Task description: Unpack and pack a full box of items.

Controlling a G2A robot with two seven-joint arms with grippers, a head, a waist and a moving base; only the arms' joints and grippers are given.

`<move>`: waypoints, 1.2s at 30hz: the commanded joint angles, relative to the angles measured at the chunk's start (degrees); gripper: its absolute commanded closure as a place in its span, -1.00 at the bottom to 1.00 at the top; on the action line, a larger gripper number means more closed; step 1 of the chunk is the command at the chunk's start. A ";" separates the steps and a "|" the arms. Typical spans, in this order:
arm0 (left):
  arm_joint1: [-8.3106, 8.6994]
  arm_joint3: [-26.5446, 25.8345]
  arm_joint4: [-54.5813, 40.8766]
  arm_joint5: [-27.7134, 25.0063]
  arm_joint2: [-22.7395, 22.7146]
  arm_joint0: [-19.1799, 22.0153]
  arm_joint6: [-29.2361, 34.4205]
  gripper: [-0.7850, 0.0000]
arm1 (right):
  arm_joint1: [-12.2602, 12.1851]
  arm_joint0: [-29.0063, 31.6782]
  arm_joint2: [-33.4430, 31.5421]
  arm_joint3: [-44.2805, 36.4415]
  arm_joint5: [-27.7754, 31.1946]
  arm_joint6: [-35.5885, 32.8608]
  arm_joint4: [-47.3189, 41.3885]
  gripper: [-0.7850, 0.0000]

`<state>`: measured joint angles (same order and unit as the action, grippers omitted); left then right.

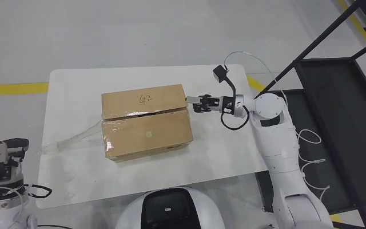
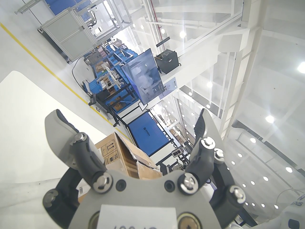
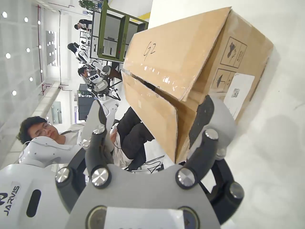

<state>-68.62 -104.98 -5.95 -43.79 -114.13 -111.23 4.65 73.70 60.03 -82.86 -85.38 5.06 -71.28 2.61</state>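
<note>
Top camera: straight down on table (image 1: 68,86), box (image 1: 146,123). Right wrist camera: close at box's right end, facing left. Left wrist camera: aimed up at ceiling (image 2: 262,48).

The right arm (image 1: 275,134) wears glossy white rounded shells, with a thin white cable (image 1: 243,52) looped above its wrist. The right gripper (image 3: 152,101) and left gripper (image 2: 129,111) each have a grey metal base, black links, silver screws (image 3: 101,176) and pale grey fingers (image 3: 225,117) lined black

The box (image 1: 146,123) is plain tan cardboard, the table (image 1: 74,97) white, the floor stripe (image 1: 23,88) yellow.
</note>
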 commanded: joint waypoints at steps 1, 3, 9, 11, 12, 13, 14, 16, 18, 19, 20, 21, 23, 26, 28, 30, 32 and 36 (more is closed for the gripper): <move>0.00 0.00 0.00 0.00 0.00 0.00 0.00 -1.00 | -0.13 -0.08 0.83 0.15 0.36 -0.48 0.23 -0.58; 0.00 0.00 0.00 0.00 0.00 0.00 0.00 -1.00 | -0.32 0.04 1.44 0.22 0.99 -0.53 1.04 -0.55; 0.00 0.00 0.00 0.00 0.00 0.00 0.00 -1.00 | -0.82 0.78 2.24 0.03 1.69 -0.25 0.18 -0.44; 0.00 0.00 0.00 0.00 0.00 0.00 0.00 -1.00 | -1.01 0.98 2.32 -0.32 1.71 -0.86 -0.80 -0.36; 0.00 0.00 0.00 0.00 0.00 0.00 0.00 -1.00 | -1.13 1.08 2.35 -0.69 2.01 -0.95 -0.57 -0.34; 0.00 0.00 0.00 0.00 0.00 0.00 0.00 -1.00 | -1.23 1.29 2.36 -0.99 2.10 -0.83 -0.69 -0.32; 0.00 0.00 0.00 0.00 0.00 0.00 0.00 -1.00 | -1.34 1.50 2.53 -1.54 2.58 -1.13 -0.75 -0.29; 0.00 0.00 0.00 0.00 0.00 0.00 0.00 -1.00 | -1.54 2.03 2.54 -2.28 2.75 -1.40 -1.36 -0.23; 0.00 0.00 0.00 0.00 0.00 0.00 0.00 -1.00 | -1.78 2.58 2.60 -3.39 3.34 -2.07 -1.82 -0.20; 0.00 0.00 0.00 0.00 0.00 0.00 0.00 -1.00 | -1.90 2.90 2.58 -3.90 3.43 -2.37 -2.12 -0.18; 0.00 0.00 0.00 0.00 0.00 0.00 0.00 -1.00 | -2.02 3.20 2.54 -4.43 3.49 -2.53 -2.45 -0.11; 0.00 0.00 0.00 0.00 0.00 0.00 0.00 -1.00 | -2.13 3.49 2.46 -4.92 3.59 -2.58 -2.85 -0.06; 0.00 0.00 0.00 0.00 0.00 0.00 0.00 -1.00 | -2.35 3.93 2.30 -5.86 3.83 -2.68 -3.40 -0.02; 0.00 0.00 0.00 0.00 0.00 0.00 0.00 -1.00 | -2.70 4.48 2.15 -6.96 5.01 -2.90 -3.86 -0.01; 0.00 0.00 0.00 0.00 0.00 0.00 0.00 -1.00 | -2.94 4.73 2.42 -7.76 6.68 -4.04 -4.06 0.01; 0.00 0.00 0.00 0.00 0.00 0.00 0.00 -1.00 | -3.18 5.10 2.47 -8.45 8.41 -4.89 -4.76 0.02; 0.00 0.00 0.00 0.00 0.00 0.00 0.00 -1.00 | -3.42 5.55 2.53 -9.24 10.33 -5.93 -5.93 0.03; 0.00 0.00 0.00 0.00 0.00 0.00 0.00 -1.00 | -3.85 6.47 2.47 -10.27 13.39 -7.18 -8.56 -0.01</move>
<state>-68.62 -104.98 -5.95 -43.79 -114.13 -111.23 4.65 69.94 66.27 -80.46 -95.46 17.66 -78.02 -5.22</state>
